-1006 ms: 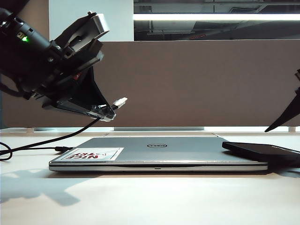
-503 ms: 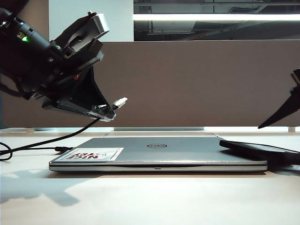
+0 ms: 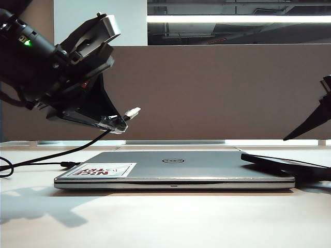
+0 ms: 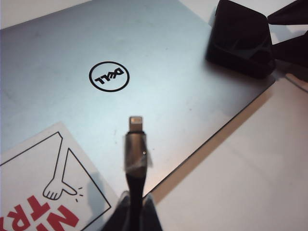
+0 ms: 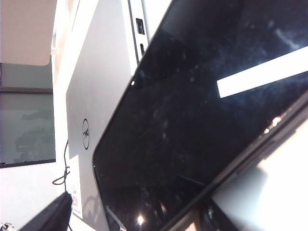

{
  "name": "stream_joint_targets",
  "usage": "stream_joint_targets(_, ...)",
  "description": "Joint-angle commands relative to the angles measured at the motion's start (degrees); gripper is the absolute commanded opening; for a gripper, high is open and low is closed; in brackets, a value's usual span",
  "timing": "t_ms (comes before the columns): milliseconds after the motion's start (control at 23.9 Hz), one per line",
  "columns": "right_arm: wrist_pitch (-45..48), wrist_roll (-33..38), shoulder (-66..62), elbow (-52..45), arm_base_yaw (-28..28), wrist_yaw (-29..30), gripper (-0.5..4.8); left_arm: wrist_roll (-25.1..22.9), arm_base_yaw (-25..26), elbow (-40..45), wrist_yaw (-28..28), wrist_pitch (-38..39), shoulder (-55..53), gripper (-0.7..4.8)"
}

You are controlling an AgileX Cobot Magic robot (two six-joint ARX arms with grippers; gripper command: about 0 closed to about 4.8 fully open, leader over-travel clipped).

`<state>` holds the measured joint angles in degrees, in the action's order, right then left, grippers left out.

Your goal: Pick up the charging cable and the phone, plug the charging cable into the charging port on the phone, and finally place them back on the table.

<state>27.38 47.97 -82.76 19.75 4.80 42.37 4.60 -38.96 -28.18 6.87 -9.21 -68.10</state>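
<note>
My left gripper (image 3: 117,124) hangs above the left end of the laptop, shut on the charging cable (image 3: 62,153). The silvery plug tip (image 4: 136,120) and its dark collar (image 4: 136,153) stick out past the fingertips (image 4: 124,215), over the lid. The cord trails down left to the table (image 3: 165,222). The black phone (image 3: 287,164) rests on the laptop's right corner, its inner end slightly raised. My right gripper (image 5: 134,217) is open and straddles the phone (image 5: 192,120), one finger (image 3: 310,123) well above it. The charging port cannot be made out.
A closed silver Dell laptop (image 3: 173,168) with a red-lettered sticker (image 3: 103,169) lies mid-table under both grippers. A grey-brown divider panel (image 3: 217,93) stands behind it. The cable's slack loops at the left edge (image 3: 5,168).
The right gripper's upper finger has come further in from the right, and the phone's inner end has lifted a little off the laptop. The left gripper and cable have stayed still.
</note>
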Motion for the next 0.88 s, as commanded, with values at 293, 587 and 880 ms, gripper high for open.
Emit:
stream_joint_targets(293,-2.9,7.4,-0.8,-0.6,-0.1,-4.2,3.55,0.0,0.0,-0.2,0.1,-0.7,0.1,-0.07)
stream_joint_targets(587,-3.0,9.2,-0.8,-0.2,-0.2,-5.7,3.56,0.0,0.0,-0.2,0.1,-0.7,0.1,-0.07)
stream_joint_targets(880,-3.1,8.8,-0.8,0.0,-0.2,-6.6,3.46,0.0,0.0,-0.2,0.1,-0.7,0.1,-0.06)
